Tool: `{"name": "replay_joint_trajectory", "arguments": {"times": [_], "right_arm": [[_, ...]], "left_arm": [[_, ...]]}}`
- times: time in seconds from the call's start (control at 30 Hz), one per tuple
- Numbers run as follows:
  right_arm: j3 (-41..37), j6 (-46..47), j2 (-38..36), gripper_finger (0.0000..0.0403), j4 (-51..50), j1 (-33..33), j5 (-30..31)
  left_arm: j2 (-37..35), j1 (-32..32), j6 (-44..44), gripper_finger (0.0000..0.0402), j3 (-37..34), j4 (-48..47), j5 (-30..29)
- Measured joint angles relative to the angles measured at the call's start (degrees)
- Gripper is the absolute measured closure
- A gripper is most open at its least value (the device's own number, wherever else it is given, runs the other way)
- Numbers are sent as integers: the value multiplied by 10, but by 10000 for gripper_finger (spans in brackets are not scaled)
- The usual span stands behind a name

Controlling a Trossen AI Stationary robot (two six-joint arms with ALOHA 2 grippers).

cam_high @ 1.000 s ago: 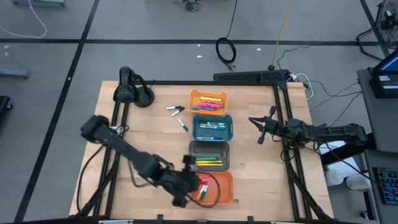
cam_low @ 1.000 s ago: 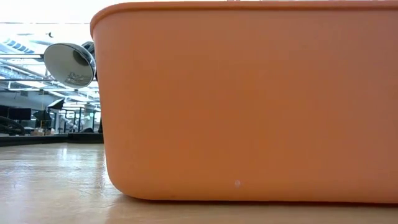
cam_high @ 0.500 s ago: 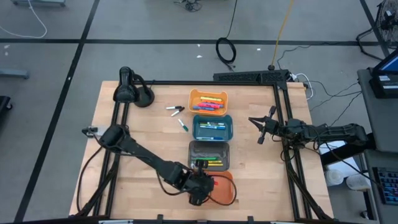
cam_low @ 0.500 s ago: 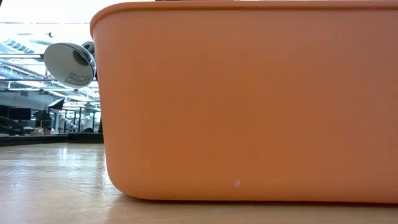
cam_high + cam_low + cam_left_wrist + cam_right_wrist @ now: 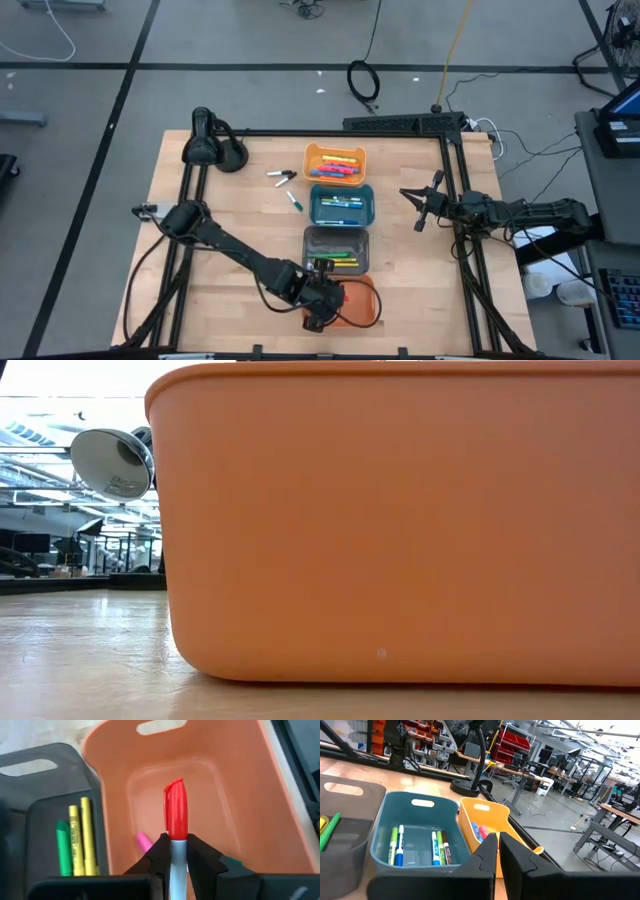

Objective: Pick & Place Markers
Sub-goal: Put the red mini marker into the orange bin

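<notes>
Over the orange plastic bin (image 5: 352, 302) at the near edge of the wooden table (image 5: 220, 230), the left gripper (image 5: 175, 851) pinches a red-capped marker with a pale barrel (image 5: 176, 817), fingers closed on the barrel just below the cap. The marker's long axis runs straight out from the fingers, cap end leading, and it points into the bin's open inside, where a pink marker (image 5: 144, 840) lies on the floor. Because the marker hangs above the bin rather than beside it, the coming move seems to turn only on letting go; the drop looks clear of the bin's walls. Next to this bin toward the table's middle stands the dark grey bin (image 5: 45, 820), with green and yellow markers (image 5: 75, 840) inside. The right gripper (image 5: 420, 208) waits near the table's right edge, well away, fingers pressed nearly together and empty; a few loose markers (image 5: 282, 180) lie toward the far edge, nearer the left arm's side.
</notes>
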Motion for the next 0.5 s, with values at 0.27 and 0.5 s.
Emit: {"name": "replay_joint_trajectory", "arguments": {"times": [0.27, 0.5], "right_arm": [[0, 0, 0, 392, 0, 0, 0], [0, 0, 0, 392, 0, 0, 0]], "left_arm": [[0, 0, -13, 291, 0, 0, 5], [-35, 0, -10, 267, -1, -105, 8]]}}
